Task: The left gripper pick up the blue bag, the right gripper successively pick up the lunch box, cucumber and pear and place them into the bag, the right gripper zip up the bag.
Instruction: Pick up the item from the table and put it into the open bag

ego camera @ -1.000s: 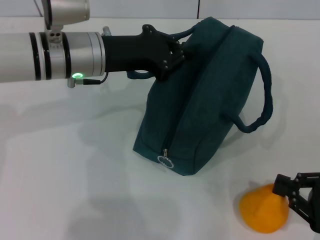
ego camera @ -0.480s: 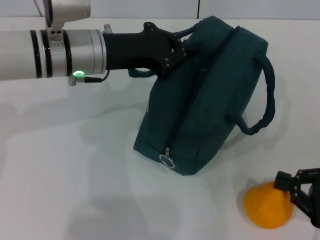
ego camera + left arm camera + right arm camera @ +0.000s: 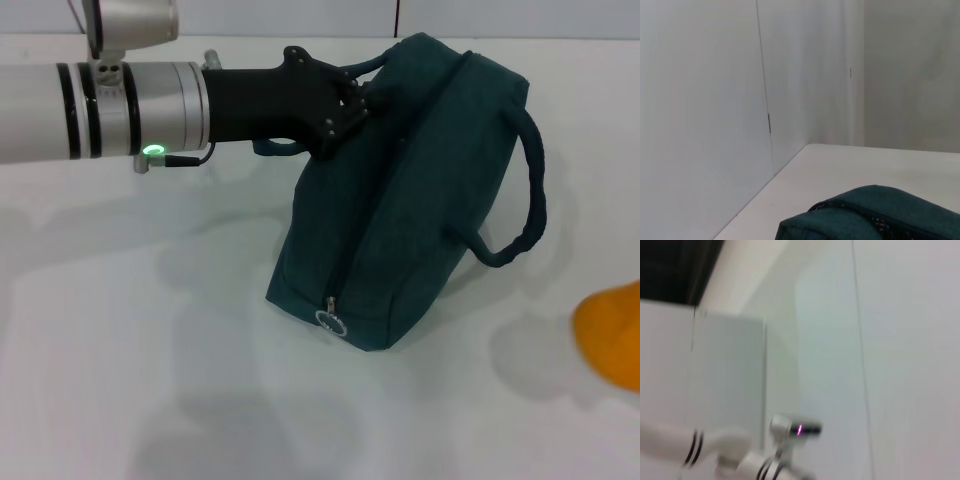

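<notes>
Fabric of bag (image 3: 410,200) clamped in left gripper (image 3: 352,105) jaws; pear (image 3: 612,332) at right edge; right gripper unseen.

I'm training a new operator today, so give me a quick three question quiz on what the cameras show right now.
1. True or false: the blue bag stands on the table.
2. What does the left gripper hold? A) the bag's fabric B) the zipper pull C) nothing
3. Which fruit shows at the head view's right edge?

Key: 1 true; 2 A; 3 the pear.
</notes>
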Robot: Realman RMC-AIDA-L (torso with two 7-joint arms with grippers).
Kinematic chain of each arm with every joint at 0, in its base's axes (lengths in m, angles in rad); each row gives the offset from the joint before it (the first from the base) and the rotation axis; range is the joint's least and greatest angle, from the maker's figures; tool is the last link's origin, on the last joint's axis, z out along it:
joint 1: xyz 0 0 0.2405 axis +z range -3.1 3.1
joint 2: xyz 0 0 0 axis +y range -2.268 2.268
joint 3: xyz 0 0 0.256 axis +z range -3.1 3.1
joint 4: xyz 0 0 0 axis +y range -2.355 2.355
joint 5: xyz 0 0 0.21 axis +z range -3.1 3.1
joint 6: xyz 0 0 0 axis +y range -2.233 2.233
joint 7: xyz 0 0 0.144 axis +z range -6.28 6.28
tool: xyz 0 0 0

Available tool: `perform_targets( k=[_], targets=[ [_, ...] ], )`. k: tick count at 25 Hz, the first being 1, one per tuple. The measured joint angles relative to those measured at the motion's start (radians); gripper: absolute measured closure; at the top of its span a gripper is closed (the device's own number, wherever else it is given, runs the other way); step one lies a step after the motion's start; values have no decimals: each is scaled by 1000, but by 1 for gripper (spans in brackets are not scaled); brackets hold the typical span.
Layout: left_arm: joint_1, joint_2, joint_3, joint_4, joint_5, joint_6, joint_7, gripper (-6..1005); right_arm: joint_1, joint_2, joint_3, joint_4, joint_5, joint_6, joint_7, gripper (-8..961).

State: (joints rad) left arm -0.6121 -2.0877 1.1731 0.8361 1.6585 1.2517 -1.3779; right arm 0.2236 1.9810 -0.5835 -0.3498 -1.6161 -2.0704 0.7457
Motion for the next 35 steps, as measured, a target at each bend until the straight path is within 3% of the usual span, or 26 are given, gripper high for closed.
perform_targets(
  k=[5, 12, 16, 21, 27, 35],
  targets=[
    [0, 0, -1, 13, -4, 2, 2, 952, 40, 9, 137, 0, 53, -73, 31, 924],
    [6, 0, 2, 51, -24, 22, -14, 952, 144, 14, 142, -40, 213, -53, 182, 924],
    [7, 1, 2, 59, -26, 35, -15, 952, 215, 27, 139, -89, 255, 25, 328, 924],
    [7, 1, 3, 62, -26, 44, -12, 952, 311, 23, 128, -133, 257, 123, 485, 924],
    [8, 2, 4, 63, -26, 49, -9, 952, 400, 8, 21, -145, 247, 254, 571, 923],
    [3, 0, 16, 63, -27, 49, -4, 952, 444, 16, -162, -158, 248, 415, 570, 923]
  ],
)
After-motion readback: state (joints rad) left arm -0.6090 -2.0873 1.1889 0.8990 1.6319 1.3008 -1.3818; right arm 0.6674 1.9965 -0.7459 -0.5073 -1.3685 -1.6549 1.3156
